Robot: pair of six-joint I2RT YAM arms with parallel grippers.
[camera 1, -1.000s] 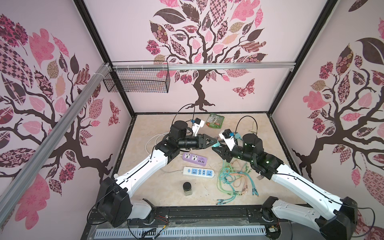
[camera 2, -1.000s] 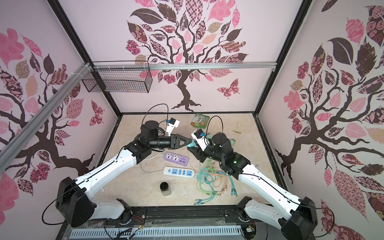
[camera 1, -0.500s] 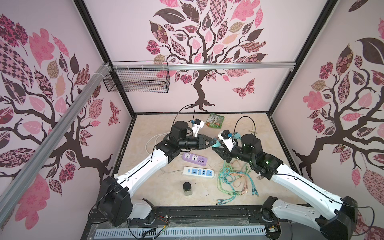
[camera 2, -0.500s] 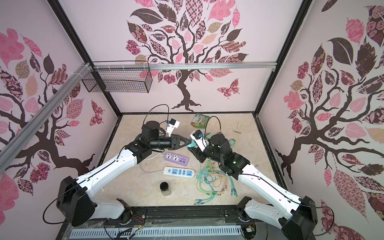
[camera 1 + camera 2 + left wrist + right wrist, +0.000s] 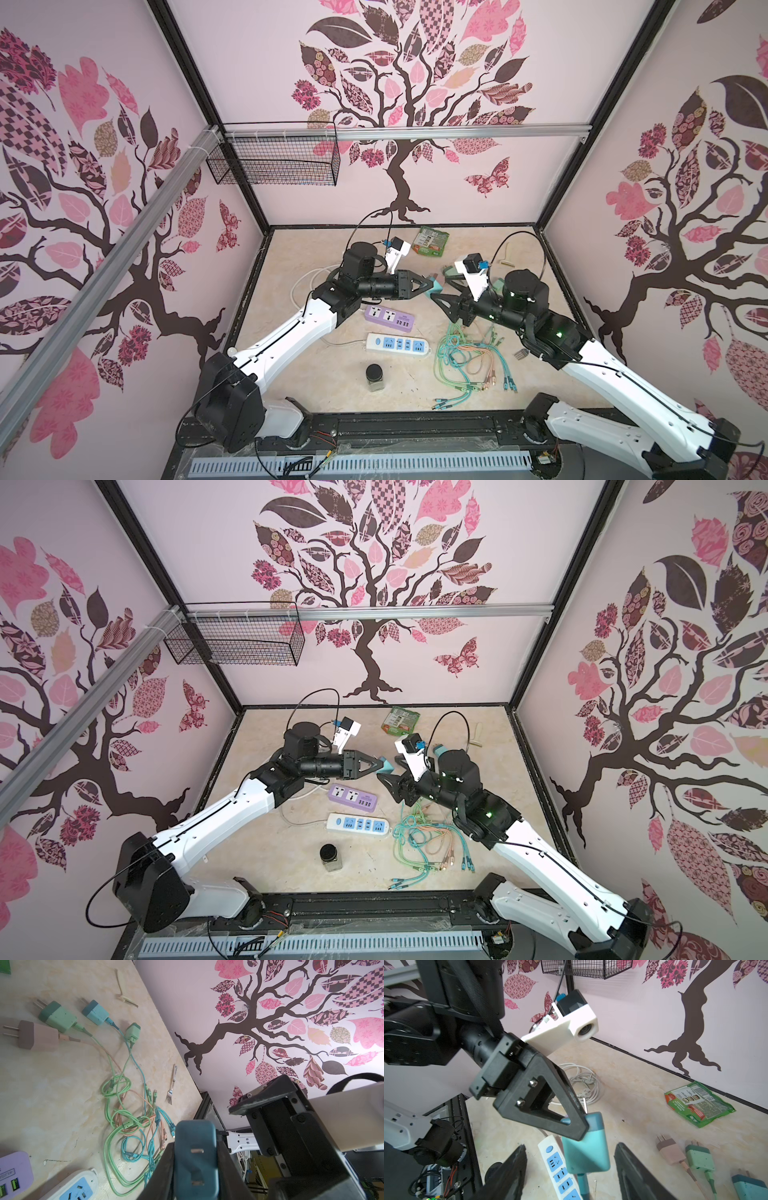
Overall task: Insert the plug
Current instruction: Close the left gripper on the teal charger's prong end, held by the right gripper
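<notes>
Nearest the front edge, a small clear jar (image 5: 375, 377) with a round black lid stands upright on the pale, marbled table (image 5: 332, 386). Just beyond it lies a white power strip (image 5: 397, 344), a rounded bar with blue socket faces. To its right sprawls a loose tangle of cables (image 5: 465, 361) in green, teal and peach, with thin connector ends fanned toward the front. A small metal fork (image 5: 172, 1084) lies to the tangle's right. Behind the white strip sits a purple power strip (image 5: 389, 319), shorter and matte with softly rounded corners, lying at a slight angle. Beyond the purple strip and a little to its right, the left gripper (image 5: 430, 286) is clamped on the plug (image 5: 585, 1151), a smooth teal block with a darker cap and two flat metal prongs. Its black triangular fingers (image 5: 577, 1132) press the cap from both sides, and a teal cable hangs from the paler end. The plug is held in the air, clear of both strips. The right gripper (image 5: 570, 1146) faces it, its textured black fingers (image 5: 512, 1169) spread wide on either side of the plug's body with a clear gap on each side. Farther back on the table lie spare plugs (image 5: 56, 1016) in mint, pale blue and dusty pink, blocky with short prongs. A coiled white cord (image 5: 581, 1082) and a crinkled green foil packet (image 5: 432, 241) lie farther back again. On the back wall hangs a black wire basket (image 5: 274, 160).
</notes>
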